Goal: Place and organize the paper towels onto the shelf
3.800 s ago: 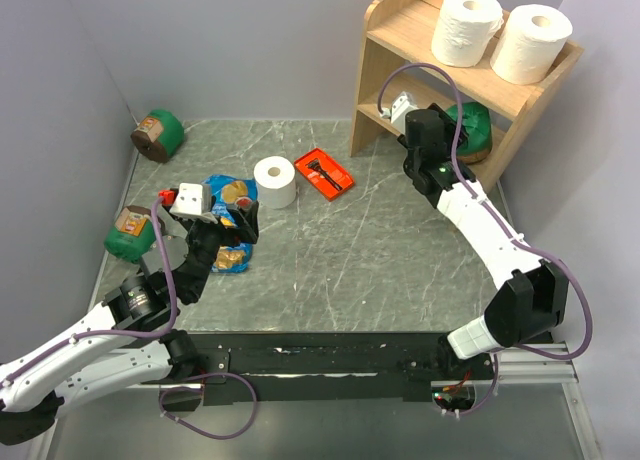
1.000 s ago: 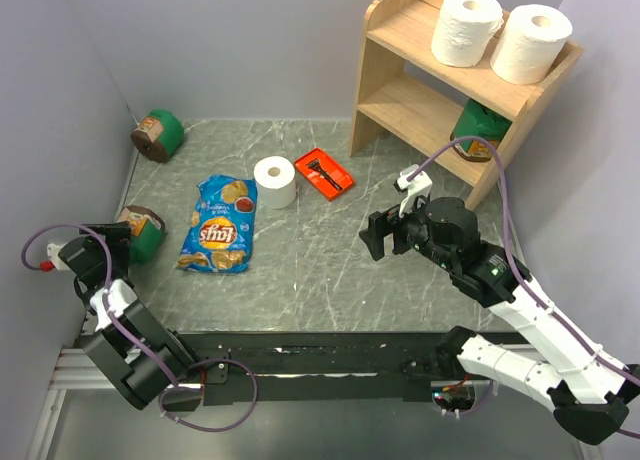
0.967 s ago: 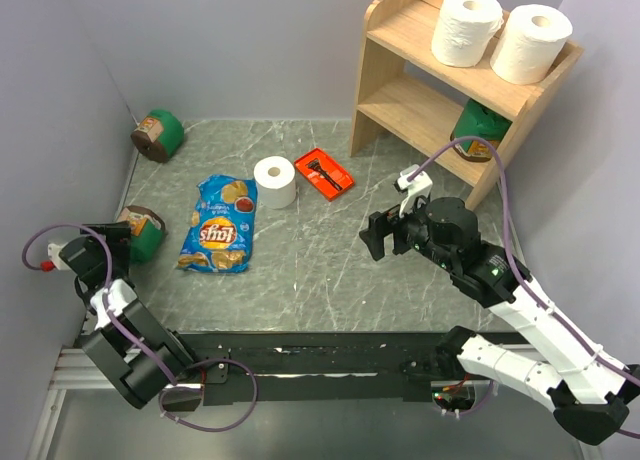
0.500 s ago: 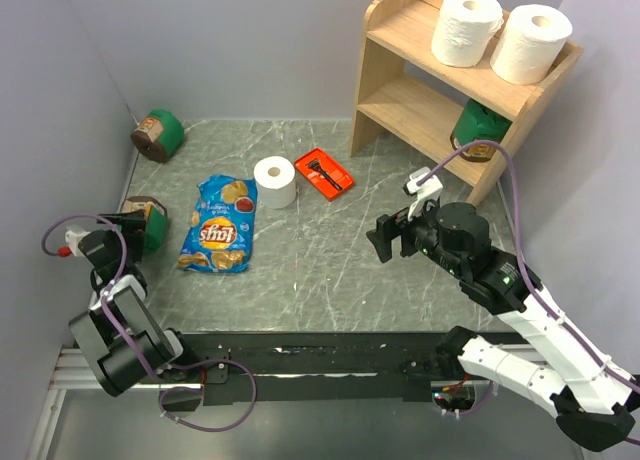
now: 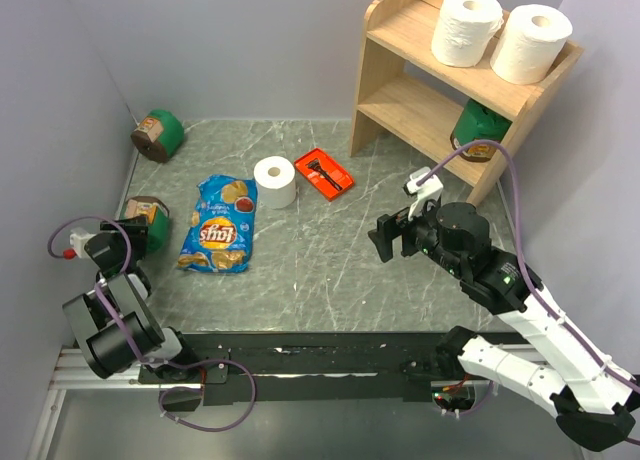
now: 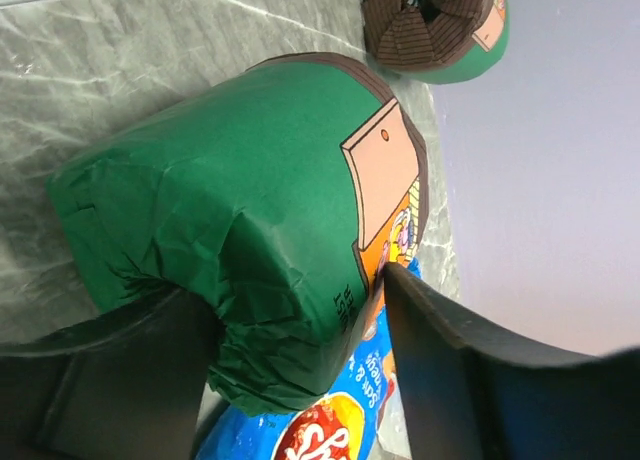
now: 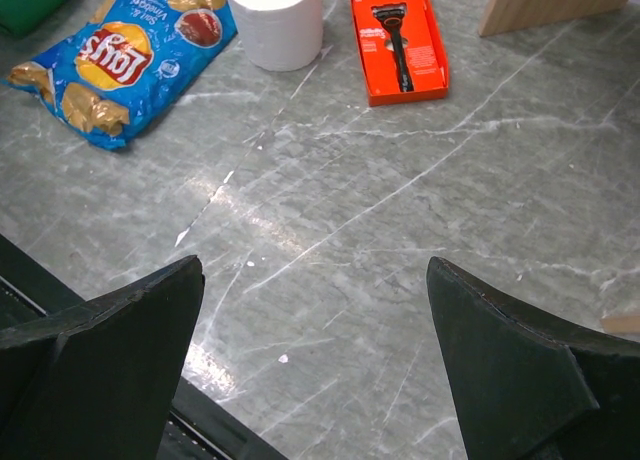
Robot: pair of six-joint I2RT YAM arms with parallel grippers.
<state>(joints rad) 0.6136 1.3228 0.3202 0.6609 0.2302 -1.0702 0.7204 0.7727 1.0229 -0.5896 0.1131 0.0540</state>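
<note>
Grey-green marbled table (image 5: 330,270): smooth, hard and slightly glossy, so the towel roll should slide easily if nudged.

Light wood shelf (image 5: 400,40), far right corner, two tiers, curved solid sides. Two of the paper towels (image 5: 466,27) stand upright and touching on the right of the top tier; its left part is bare. A green-wrapped paper towel roll sits on the lower tier.

Right gripper (image 7: 315,265): jaws spread wide and empty, hanging over bare table mid-right. Left gripper (image 6: 295,290): jaws apart, a crinkled green-wrapped towel roll at the fingertips; contact cannot be told.

Third white roll (image 5: 275,182): upright on the table, between the blue chip bag (image 5: 218,223) and the orange razor pack (image 5: 323,171), well apart from the shelf. White, soft, quilted, with a hollow core.

Step in hand, by my judgement: the left arm grasps the green-wrapped roll at its fingertips.
- Straddle the full width, fingers clear of the chip bag just beside it.
- Squeeze lightly, since the paper compresses and a hard grip would dent it.
- Then set it on the shelf.
</note>
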